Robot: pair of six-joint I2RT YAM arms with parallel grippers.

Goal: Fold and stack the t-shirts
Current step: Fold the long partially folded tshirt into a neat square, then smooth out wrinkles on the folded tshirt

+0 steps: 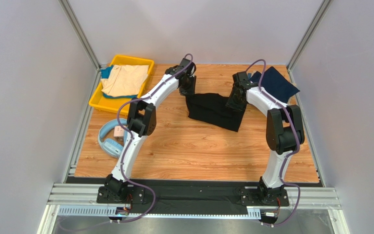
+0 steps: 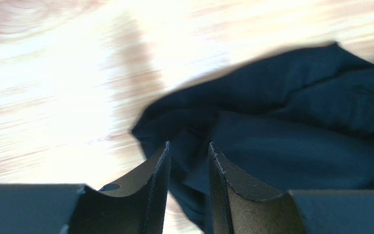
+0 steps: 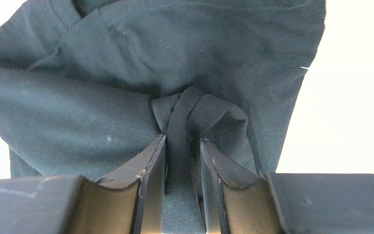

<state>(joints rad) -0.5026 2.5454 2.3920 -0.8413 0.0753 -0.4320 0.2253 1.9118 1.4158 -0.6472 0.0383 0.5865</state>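
progress: early, we judge | large black cloth t-shirt [image 1: 216,111] rumpled, part-folded, far-centre on table | left gripper [image 2: 189,145] parted, empty | right gripper [image 3: 183,138] straddles a cloth pucker, grip unclear | navy t-shirt [image 1: 277,83] far right, beige t-shirt [image 1: 125,79] in yellow plastic tray [image 1: 96,101] | stacking left

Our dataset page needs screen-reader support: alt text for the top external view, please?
Two robot arms reach over a wooden table to a crumpled black t-shirt, the left gripper and right gripper at its two ends. A yellow tray at far left holds a beige shirt over a teal cloth; a navy shirt lies far right, light-blue headphones at left.
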